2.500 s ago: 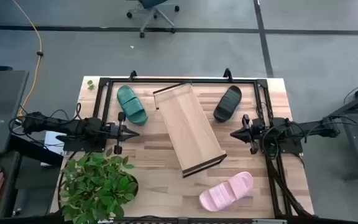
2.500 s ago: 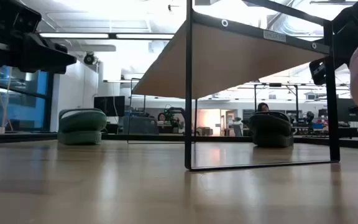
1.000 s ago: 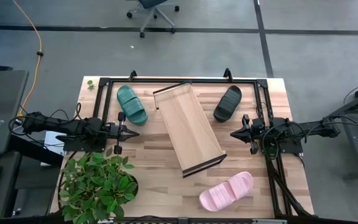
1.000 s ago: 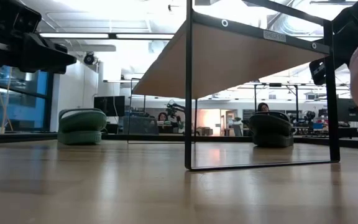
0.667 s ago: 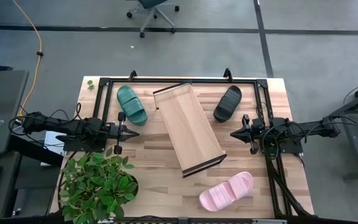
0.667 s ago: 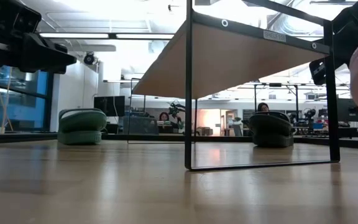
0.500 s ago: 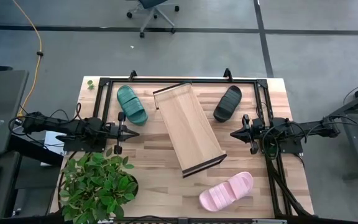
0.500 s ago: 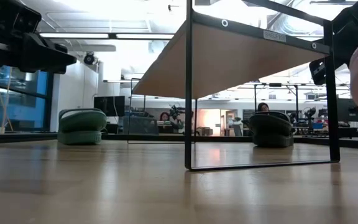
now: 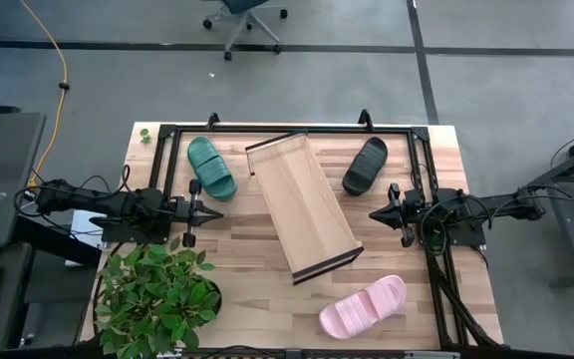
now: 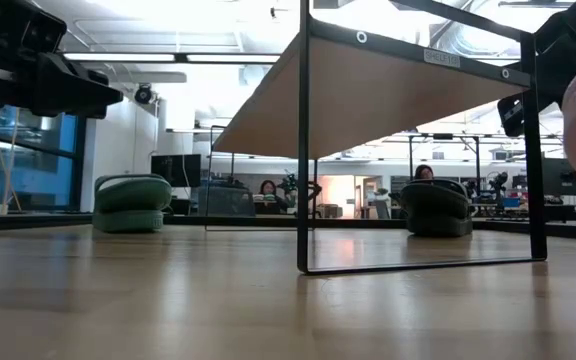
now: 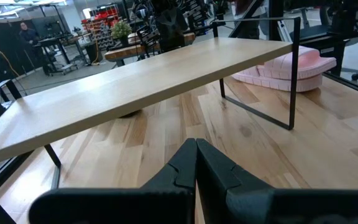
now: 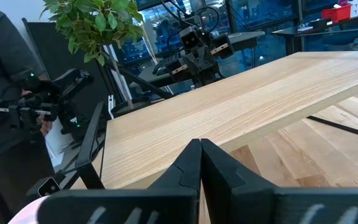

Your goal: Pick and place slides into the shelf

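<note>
The shelf (image 9: 303, 207), a long light-wood board on thin black end rails, stands slantwise in the middle of the table. The dark green slide (image 9: 211, 167) lies sole-down at the far left, the black slide (image 9: 365, 166) at the far right, the pale pink slide (image 9: 363, 306) near the right front edge. My left gripper (image 9: 217, 213) hovers shut at the shelf's left, just nearside of the green slide. My right gripper (image 9: 373, 213) hovers shut at the shelf's right, nearside of the black slide. Both fingers pairs point at the shelf (image 11: 135, 87) (image 12: 241, 106).
A potted green plant (image 9: 157, 297) stands at the near left corner, close under my left arm. A black metal frame (image 9: 287, 130) runs along the table's far edge and down both sides. Bare wood shows between the shelf and the near edge.
</note>
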Motion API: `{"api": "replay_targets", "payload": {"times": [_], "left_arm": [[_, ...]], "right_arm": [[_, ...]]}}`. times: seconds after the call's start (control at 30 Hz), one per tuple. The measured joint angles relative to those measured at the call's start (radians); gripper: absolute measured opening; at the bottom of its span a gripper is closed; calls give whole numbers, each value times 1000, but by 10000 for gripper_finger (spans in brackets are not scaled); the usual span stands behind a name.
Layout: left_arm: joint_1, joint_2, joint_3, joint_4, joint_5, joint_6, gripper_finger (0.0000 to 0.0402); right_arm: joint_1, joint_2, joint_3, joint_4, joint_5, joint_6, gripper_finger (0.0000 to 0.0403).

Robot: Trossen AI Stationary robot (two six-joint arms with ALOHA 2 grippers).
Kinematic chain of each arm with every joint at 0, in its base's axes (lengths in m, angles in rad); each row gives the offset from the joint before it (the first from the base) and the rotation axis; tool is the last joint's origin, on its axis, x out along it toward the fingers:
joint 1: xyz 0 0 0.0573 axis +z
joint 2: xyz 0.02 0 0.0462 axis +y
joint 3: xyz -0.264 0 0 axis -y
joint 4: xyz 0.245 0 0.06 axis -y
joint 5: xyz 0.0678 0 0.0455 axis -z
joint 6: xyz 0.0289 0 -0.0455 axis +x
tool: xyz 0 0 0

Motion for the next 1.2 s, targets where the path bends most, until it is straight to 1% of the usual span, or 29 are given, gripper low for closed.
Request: {"api": "replay_targets", "payload": {"times": [0.77,1.1,1.17,1.2], "left_arm": [[0,0,0,0,0,-7,1],[0,0,0,4,0,-228,1],[0,0,0,28,0,-322,1],[0,0,0,45,0,-377,1]], "right_arm": [[0,0,0,0,0,0,0],[0,0,0,2,3,0,0],[0,0,0,5,7,23,0],[0,0,0,11,7,60,0]]}}
